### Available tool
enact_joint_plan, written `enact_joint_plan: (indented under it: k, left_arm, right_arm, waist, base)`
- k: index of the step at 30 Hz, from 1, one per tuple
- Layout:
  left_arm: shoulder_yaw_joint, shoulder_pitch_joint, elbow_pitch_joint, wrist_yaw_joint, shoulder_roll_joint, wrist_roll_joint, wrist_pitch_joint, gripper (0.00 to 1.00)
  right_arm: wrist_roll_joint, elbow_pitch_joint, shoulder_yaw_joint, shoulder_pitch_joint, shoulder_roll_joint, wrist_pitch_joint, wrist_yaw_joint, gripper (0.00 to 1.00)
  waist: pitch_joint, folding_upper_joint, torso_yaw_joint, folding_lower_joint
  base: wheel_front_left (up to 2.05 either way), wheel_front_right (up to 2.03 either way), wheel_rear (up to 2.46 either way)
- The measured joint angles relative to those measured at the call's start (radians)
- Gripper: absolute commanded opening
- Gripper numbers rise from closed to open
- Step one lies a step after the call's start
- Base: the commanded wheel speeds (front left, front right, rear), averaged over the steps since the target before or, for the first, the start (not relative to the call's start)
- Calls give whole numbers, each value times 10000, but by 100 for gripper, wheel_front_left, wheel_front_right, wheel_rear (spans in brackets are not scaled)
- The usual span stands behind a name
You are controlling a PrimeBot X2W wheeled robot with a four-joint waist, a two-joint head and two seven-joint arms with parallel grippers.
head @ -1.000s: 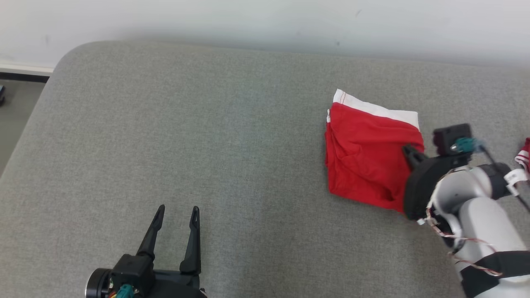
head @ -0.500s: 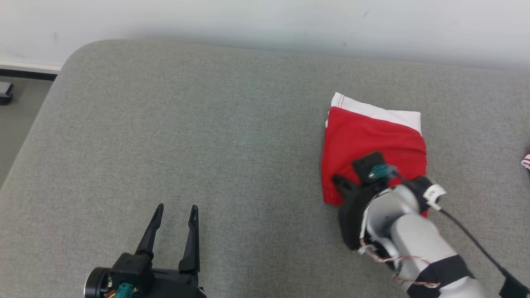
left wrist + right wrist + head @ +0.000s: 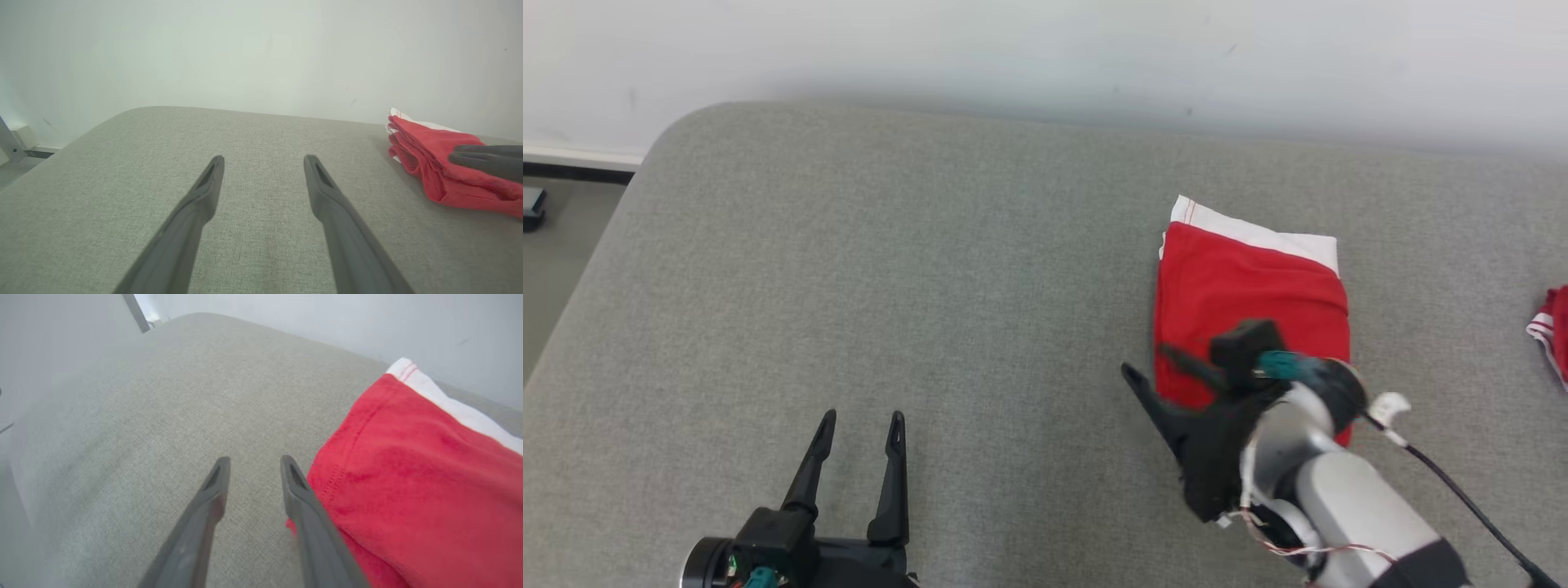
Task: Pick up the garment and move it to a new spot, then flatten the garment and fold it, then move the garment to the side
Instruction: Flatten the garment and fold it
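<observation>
Folded red garment (image 3: pixel 1245 278), white waistband at its far edge, lies right of centre on the grey table (image 3: pixel 931 269). Right pincer (image 3: pixel 1156 367) parted, empty, at the garment's near-left corner. Left pincer (image 3: pixel 862 418) wide, empty, near-left. Soft, light, floppy; probably best to pinch all layers at one edge.

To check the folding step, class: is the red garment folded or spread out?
Folded: the garment is a compact rectangle, its stacked layers showing in the left wrist view.
</observation>
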Motion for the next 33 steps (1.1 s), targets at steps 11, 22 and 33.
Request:
enact_joint_plan:
  k: [11, 22, 33]
  left_arm:
    - [466, 475, -290, 173, 117, 167, 0, 100]
    - [773, 857, -441, 159, 109, 299, 0, 100]
    - [1478, 1087, -800, -245, 61, 382, 0, 100]
  right_arm:
    - [-1197, -2326, -3250, 2535, 1032, -1302, 0, 100]
    - [-1854, -2949, -5304, 4030, 1954, -2713, 0, 100]
    - [-1873, -2316, -5944, 4825, 2130, -3900, 0, 100]
  waist:
    - [-534, 0, -445, -1]
    - [-1175, 0, -834, -1]
    - [-1610, -1, -1215, -1]
  base:
    - [0, 0, 0]
    - [0, 0, 0]
    - [0, 0, 0]
